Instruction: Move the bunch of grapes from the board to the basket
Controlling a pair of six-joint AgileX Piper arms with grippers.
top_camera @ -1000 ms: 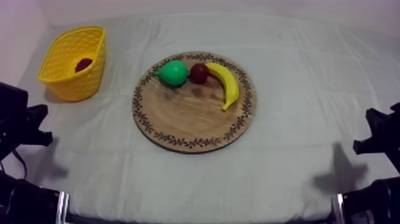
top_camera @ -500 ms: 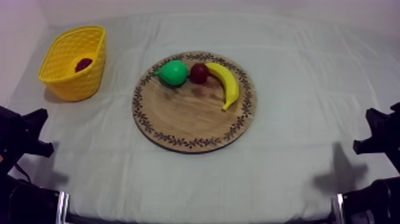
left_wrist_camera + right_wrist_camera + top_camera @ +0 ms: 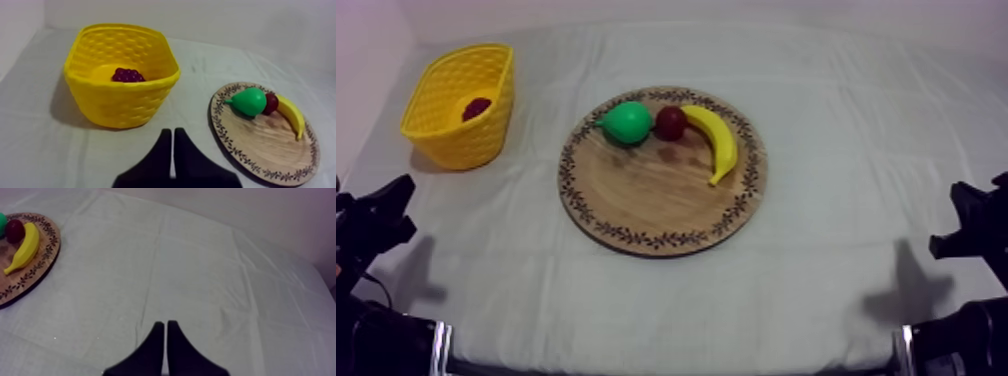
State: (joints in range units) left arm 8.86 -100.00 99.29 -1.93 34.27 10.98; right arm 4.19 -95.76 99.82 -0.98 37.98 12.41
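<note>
Two-arm rig at a table (image 3: 836,280), seen from above and from both wrists. The yellow basket (image 3: 461,145) stands near the table's far left corner, well apart from the round wooden board (image 3: 656,190), which lies about midway between the left and right edges. The bunch of grapes (image 3: 476,108) lies inside the basket, on its floor; from the left wrist it shows as a dark red cluster just above the basket's near rim. Three toy fruits sit on the far half of the board. The pear (image 3: 628,122) lies toward the far left of the rim. The small red fruit (image 3: 670,123) sits close against the pear's right side. The banana (image 3: 719,140) starts beside the red fruit and curves along the board's right side toward the near edge. The near half of the board is bare wood inside the patterned rim. The left gripper (image 3: 172,137) is held raised at the table's near left corner, facing the basket, with the board off to one side. Its two black fingers lie pressed together as a narrow wedge and hold nothing. The right gripper (image 3: 165,325) is held raised at the near right corner, over bare table. Its fingers are likewise closed together with nothing between them, and the board's right edge and the banana lie well apart from it.
</note>
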